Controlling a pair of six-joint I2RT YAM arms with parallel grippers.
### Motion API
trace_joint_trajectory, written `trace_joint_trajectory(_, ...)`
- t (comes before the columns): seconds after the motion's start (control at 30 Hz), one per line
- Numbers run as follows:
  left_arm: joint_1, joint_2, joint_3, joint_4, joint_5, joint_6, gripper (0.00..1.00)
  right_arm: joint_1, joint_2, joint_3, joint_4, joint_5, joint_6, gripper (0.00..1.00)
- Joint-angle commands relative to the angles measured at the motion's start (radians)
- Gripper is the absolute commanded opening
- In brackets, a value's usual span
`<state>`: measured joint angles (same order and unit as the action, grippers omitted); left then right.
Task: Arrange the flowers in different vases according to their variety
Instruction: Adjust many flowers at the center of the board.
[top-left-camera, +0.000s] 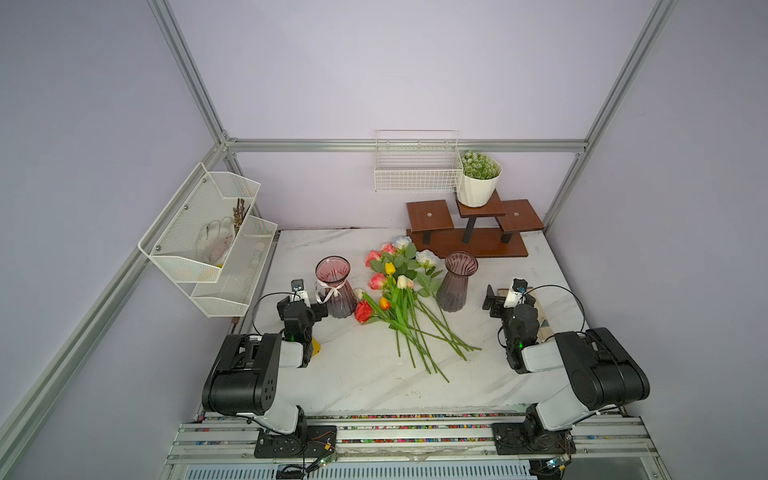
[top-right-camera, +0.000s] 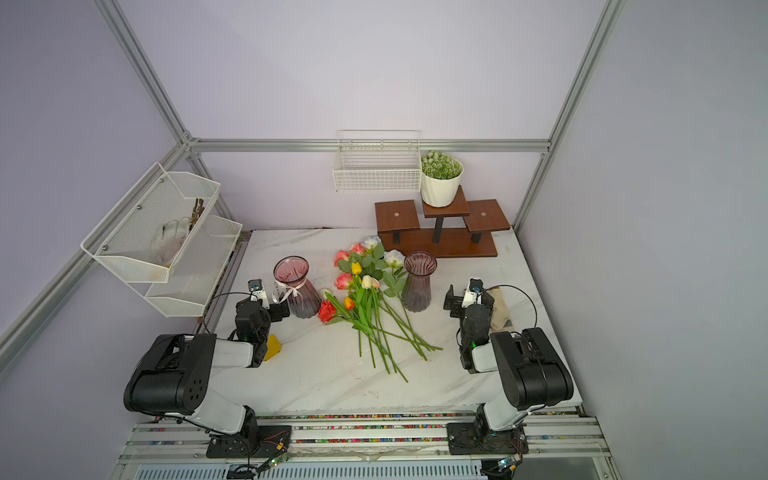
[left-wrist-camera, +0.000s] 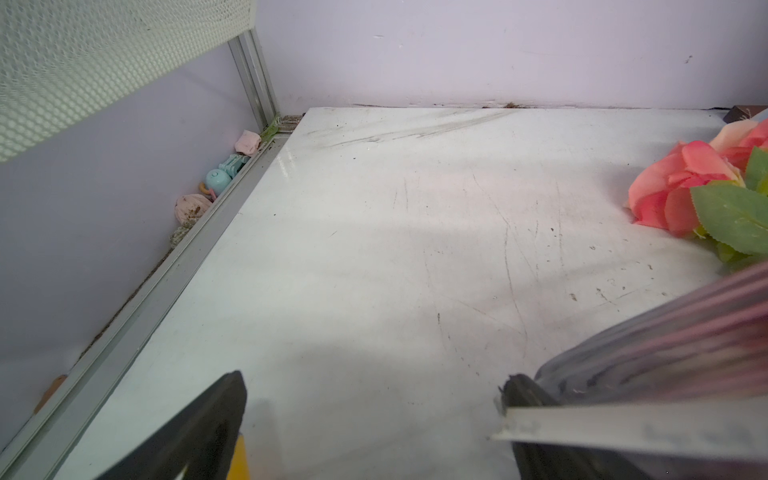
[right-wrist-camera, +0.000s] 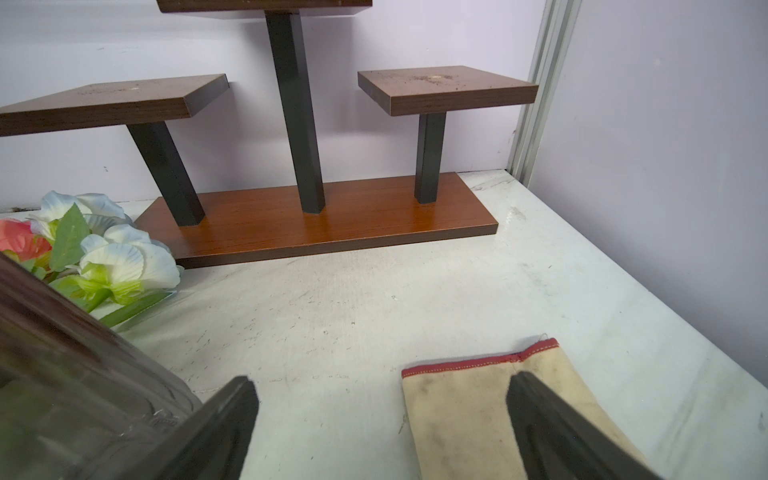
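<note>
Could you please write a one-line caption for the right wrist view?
Open right claw beside the ribbed vase, one finger over a beige cloth, white roses and a wooden stand ahead.

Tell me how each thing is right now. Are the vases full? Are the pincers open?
Bow vase: upright, empty.
Slim vase: upright, empty.
Flowers: lying in a heap on the table, between the two vases.
Left pincer: open, holding nothing.
Right pincer: open, holding nothing.
Potted plant: upright on the top step of the wooden stand.
</note>
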<state>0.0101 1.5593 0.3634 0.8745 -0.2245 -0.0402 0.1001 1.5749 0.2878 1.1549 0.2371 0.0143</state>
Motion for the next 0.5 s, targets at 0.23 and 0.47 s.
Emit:
trace_joint_trajectory(0.23, -0.010, -0.027, 0.000, 0.069, -0.018, 0.026, 1.00, -0.004, -0.001, -0.001, 0.027, -0.004, -0.002, 0.99)
trace_joint_trajectory(0.47, -0.055, -0.383, -0.073, -0.064, -0.207, 0.000, 1.00, 0.042, -0.330, -0.034, -0.194, 0.030, -0.026, 0.99)
